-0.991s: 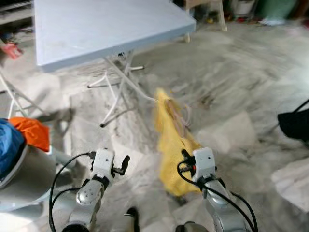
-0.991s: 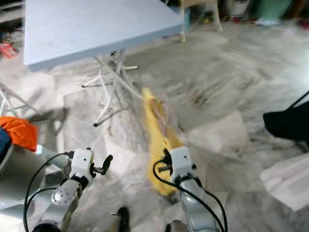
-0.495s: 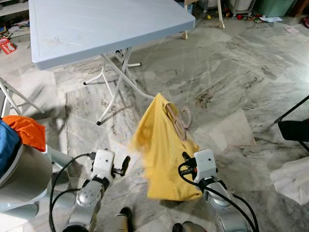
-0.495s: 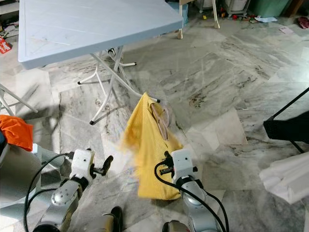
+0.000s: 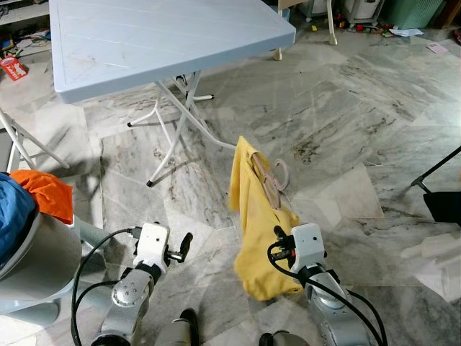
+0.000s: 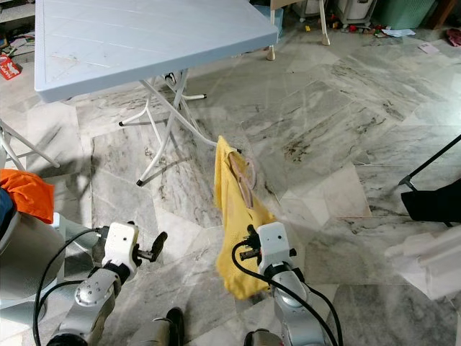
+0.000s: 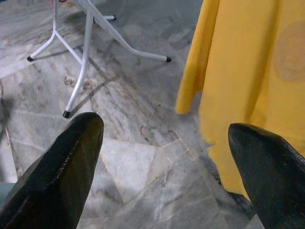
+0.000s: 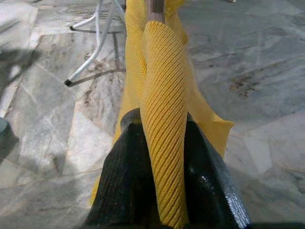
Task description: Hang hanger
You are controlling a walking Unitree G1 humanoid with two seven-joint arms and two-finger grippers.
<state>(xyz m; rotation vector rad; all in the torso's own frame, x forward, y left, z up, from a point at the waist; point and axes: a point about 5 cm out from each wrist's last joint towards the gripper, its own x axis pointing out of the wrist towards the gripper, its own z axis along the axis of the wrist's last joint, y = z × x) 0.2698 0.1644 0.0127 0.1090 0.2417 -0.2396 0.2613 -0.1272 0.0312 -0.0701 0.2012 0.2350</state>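
— Where's the hanger (image 5: 266, 182) from your end?
— I've got it in the right gripper (image 8: 162, 143), fingers pinching the yellow garment (image 5: 257, 223) wrapped over it; the pinkish hook sticks out near the cloth's top, at about eleven o'clock from the wrist.
— And the other arm?
— My left gripper (image 7: 167, 157) is spread wide, holding nothing, hovering over the marble floor (image 5: 346, 108). The folding table (image 5: 158, 36) stands at eleven o'clock.
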